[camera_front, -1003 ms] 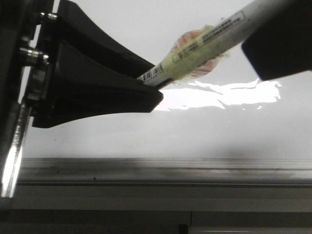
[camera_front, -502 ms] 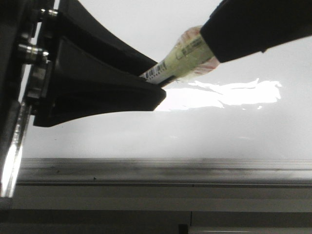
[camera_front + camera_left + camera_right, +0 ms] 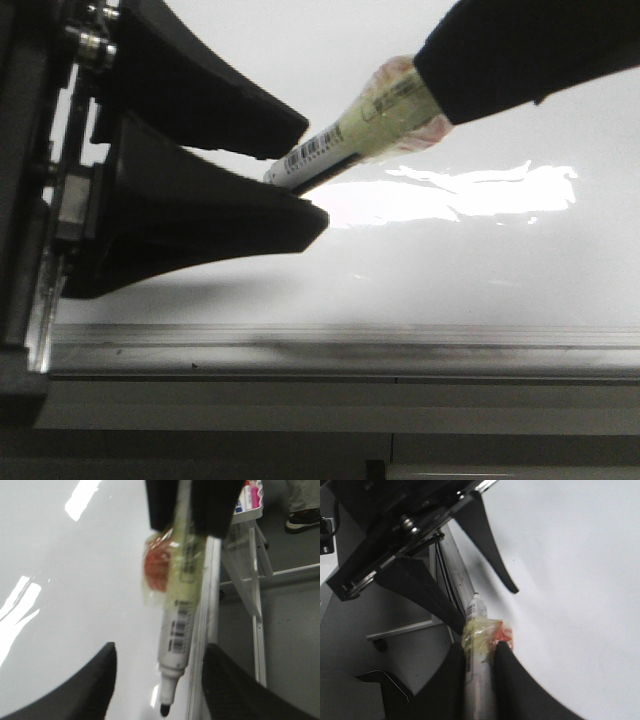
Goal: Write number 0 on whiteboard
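Note:
A white marker (image 3: 370, 125), wrapped in yellowish tape with a red patch, is held by my right gripper (image 3: 425, 85), which is shut on its barrel. Its bare black tip (image 3: 164, 710) points between the fingers of my left gripper (image 3: 312, 175), which is open and stands either side of the marker (image 3: 180, 625) without touching it. The right wrist view shows the right gripper (image 3: 479, 652) clamped on the marker (image 3: 476, 635). The glossy whiteboard (image 3: 450, 270) lies under both, with its grey rail (image 3: 330, 350) at the near edge. The number 0 does not show in any view.
A bright glare patch (image 3: 470, 190) lies on the board. Beyond the rail (image 3: 210, 580) stands a white rack (image 3: 252, 570) with a bin of coloured items (image 3: 250, 495), and a person's shoe (image 3: 302, 520) is on the floor.
My left gripper's fingers have spread apart and let go of the marker. My right gripper slid down the barrel toward the taped part and closed on it.

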Robot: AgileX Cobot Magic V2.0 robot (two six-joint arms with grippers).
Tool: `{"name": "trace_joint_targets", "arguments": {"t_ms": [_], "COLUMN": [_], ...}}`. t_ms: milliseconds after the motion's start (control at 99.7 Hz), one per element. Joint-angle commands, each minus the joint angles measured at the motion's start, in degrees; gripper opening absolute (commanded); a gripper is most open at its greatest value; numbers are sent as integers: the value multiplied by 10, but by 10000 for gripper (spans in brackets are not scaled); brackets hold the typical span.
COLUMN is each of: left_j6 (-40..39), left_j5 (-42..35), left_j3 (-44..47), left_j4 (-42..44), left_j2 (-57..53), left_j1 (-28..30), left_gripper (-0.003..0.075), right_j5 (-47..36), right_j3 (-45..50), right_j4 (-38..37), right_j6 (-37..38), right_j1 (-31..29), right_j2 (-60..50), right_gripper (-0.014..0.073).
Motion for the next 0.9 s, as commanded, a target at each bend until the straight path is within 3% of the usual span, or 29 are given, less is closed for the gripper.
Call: {"name": "trace_joint_targets", "arguments": {"t_ms": [0, 341, 431, 562, 652, 762, 893], "left_j6": [-4, -4, -4, -4, -6, -8, -8], "left_j5": [26, 158, 205, 284, 298, 291, 323], "left_j3": [-18, -18, -18, -18, -18, -18, -18], "left_j4": [-42, -106, -106, -106, -105, -108, -104], "left_j2": [-27, -206, -252, -296, -305, -304, -301], "left_j1": [-3, -3, -1, -1, -1, -1, 6], "left_gripper": [496, 481, 351, -18, -20, -20, -20], "right_j5": [-37, -35, -34, -40, -52, -61, -77], "right_j3": [-23, -23, -23, -23, -23, -23, -23], "right_j4": [5, 5, 5, 5, 14, 77, 61], "right_j6": [-6, -6, -6, -6, -6, -6, -6], "right_j1": [-1, -1, -1, -1, -1, -1, -1], "right_j2": [-3, -3, -3, -3, 0, 9, 13], "right_gripper": [-69, -69, -69, -69, -69, -69, -68]}}
